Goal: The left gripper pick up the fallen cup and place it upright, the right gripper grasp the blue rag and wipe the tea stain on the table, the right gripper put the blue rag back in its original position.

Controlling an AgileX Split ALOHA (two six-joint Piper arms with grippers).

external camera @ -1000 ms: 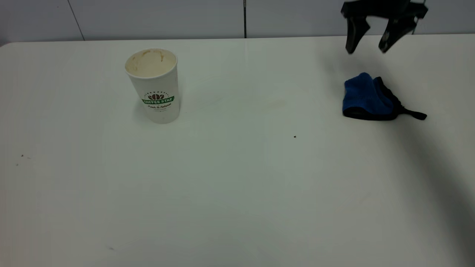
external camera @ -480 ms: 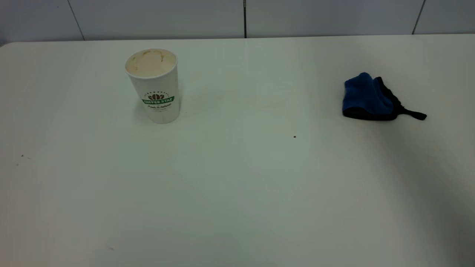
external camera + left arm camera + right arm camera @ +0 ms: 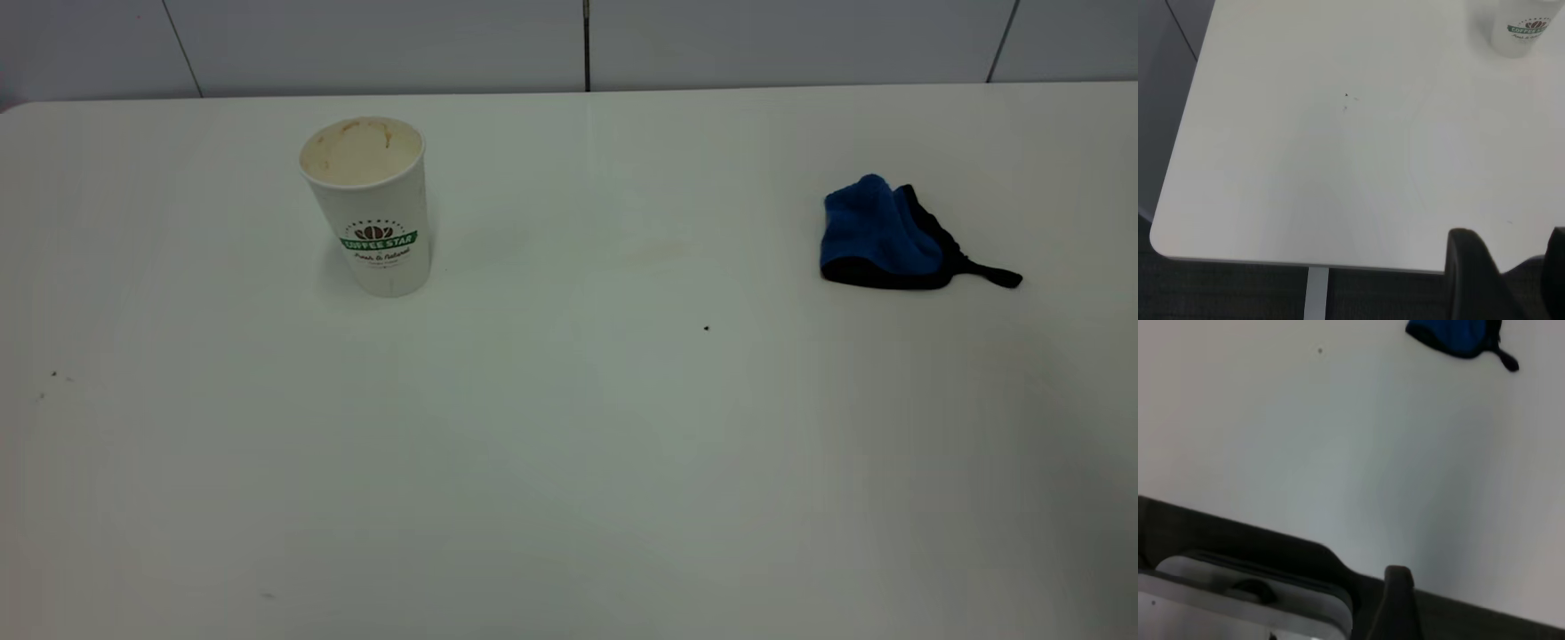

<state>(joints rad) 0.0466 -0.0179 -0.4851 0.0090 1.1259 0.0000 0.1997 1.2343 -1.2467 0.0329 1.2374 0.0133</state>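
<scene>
The white paper cup (image 3: 373,209) with a green logo stands upright at the back left of the table; its lower part also shows in the left wrist view (image 3: 1528,30). The blue rag (image 3: 885,236) with black edging lies bunched at the back right, and it shows in the right wrist view (image 3: 1458,337). A faint tan tea stain (image 3: 653,253) lies between them. Neither gripper shows in the exterior view. My left gripper (image 3: 1515,280) is open and empty over the table's near left edge. My right gripper (image 3: 1465,607) is pulled back beyond the table edge, far from the rag, with one finger (image 3: 1398,590) showing.
The white table (image 3: 569,444) has a small dark speck (image 3: 706,328) near its middle and tiny specks at the left (image 3: 53,374). A tiled wall runs behind. A grey-white piece of the rig (image 3: 1238,600) sits below the table edge in the right wrist view.
The open right gripper, which hung above the rag at the top right, has left the exterior view. Its shadow on the right side of the table has faded. Cup and rag have not moved.
</scene>
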